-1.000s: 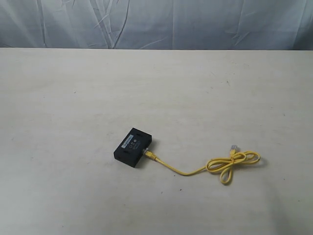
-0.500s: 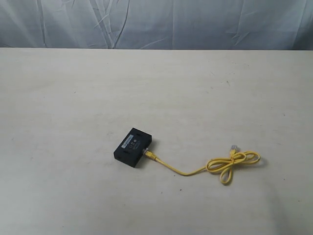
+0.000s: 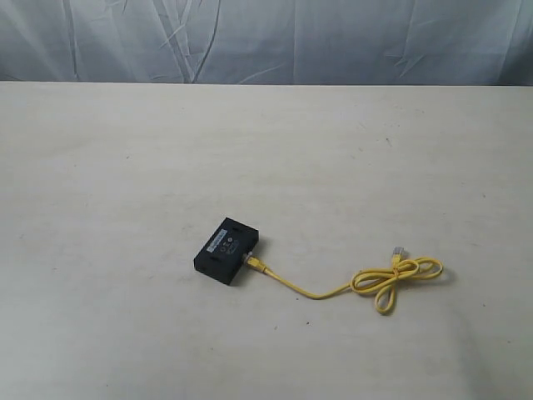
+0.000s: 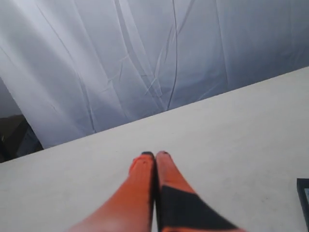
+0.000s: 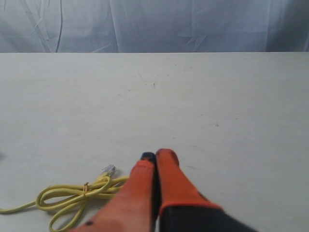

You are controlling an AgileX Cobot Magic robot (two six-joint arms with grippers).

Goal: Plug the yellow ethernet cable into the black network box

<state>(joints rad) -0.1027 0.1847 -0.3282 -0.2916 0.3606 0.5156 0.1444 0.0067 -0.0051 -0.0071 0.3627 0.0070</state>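
Observation:
The black network box [image 3: 226,250] lies flat on the table, white label up. The yellow ethernet cable [image 3: 321,289] has one plug at the box's right side [image 3: 250,260], seemingly seated in a port; its other end forms a tied loop [image 3: 396,277] with a clear plug [image 3: 399,250] free. No arm shows in the exterior view. My left gripper [image 4: 155,154] is shut with nothing held, above bare table; a box corner [image 4: 304,198] shows at the edge. My right gripper [image 5: 155,155] is shut and empty, beside the cable loop [image 5: 77,195] and free plug [image 5: 109,169].
A pale table [image 3: 125,167] spreads across the scene, backed by a wrinkled blue-grey curtain [image 3: 266,37]. The table's far edge runs along the curtain.

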